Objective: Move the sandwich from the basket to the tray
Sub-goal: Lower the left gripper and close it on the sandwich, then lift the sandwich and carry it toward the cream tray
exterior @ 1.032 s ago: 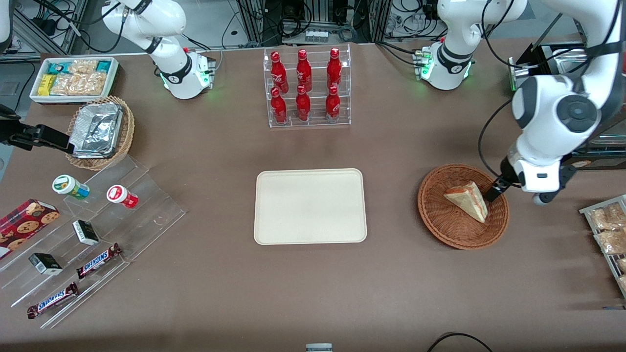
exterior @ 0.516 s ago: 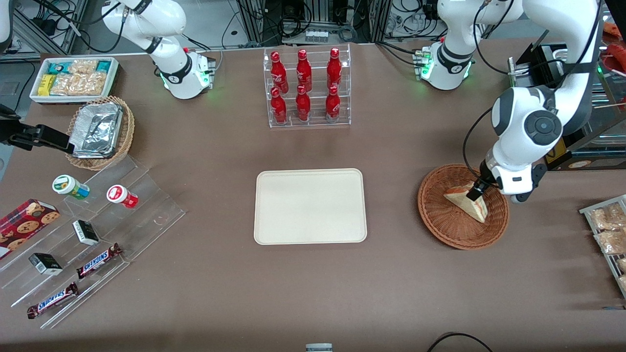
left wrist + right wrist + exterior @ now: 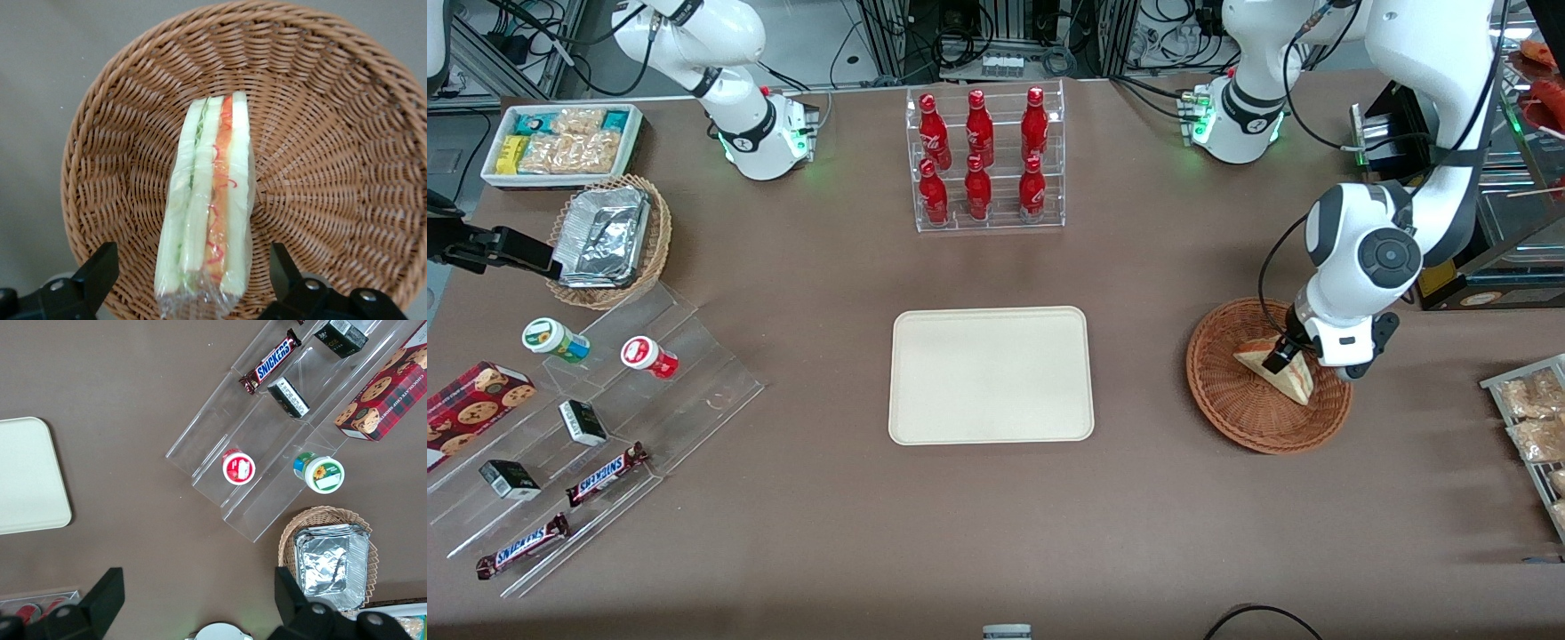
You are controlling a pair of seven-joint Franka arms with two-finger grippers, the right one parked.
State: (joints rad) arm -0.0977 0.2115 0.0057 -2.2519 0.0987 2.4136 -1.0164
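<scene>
Descent of the working arm is what separates this moment from a second ago: the hand (image 3: 1282,357), then set off beside the sandwich (image 3: 1280,374) near the basket (image 3: 1232,404) rim, is now brought in over the wedge and lowered close to it. In the left wrist view the two fingers (image 3: 99,270) are seen spread wide, one on each side of the sandwich (image 3: 208,207), with clear gaps left between them and the wrapped bread; nothing is gripped yet. The sandwich is lying in the basket (image 3: 333,100), cut side up toward the wrist camera, its red and green layers showing under clear film. The tray (image 3: 991,374) is left bare at the middle of the worktop (image 3: 996,524), well apart from the basket, toward the parked arm's end. The approach is judged nearly finished: a little more lowering and a closing of the fingers across the wedge's flat faces are likely called for before any lift and carry to the tray.
</scene>
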